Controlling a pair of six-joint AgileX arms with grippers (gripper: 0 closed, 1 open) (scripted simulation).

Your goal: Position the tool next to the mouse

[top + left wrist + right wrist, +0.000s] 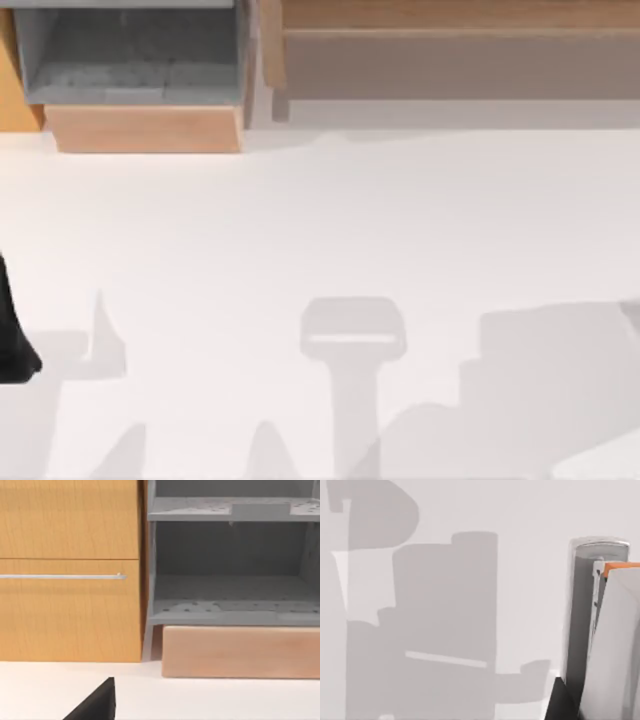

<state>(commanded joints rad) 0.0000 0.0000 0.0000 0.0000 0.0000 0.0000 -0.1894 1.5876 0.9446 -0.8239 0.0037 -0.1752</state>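
My right gripper's state I cannot tell; in its wrist view the tool (600,625), pale grey with an orange-tipped part, sits close against it above the white table (320,230). My left arm (12,340) waits at the table's left edge. Risk: with no mouse sighted, I may set down blind and misplace it.

White table (320,230) (speckled grey shelf (230,610))

My bench (330,230) lies open across its middle, and only the grey shelf unit (135,55) and wooden cabinet (450,50) block its far edge.
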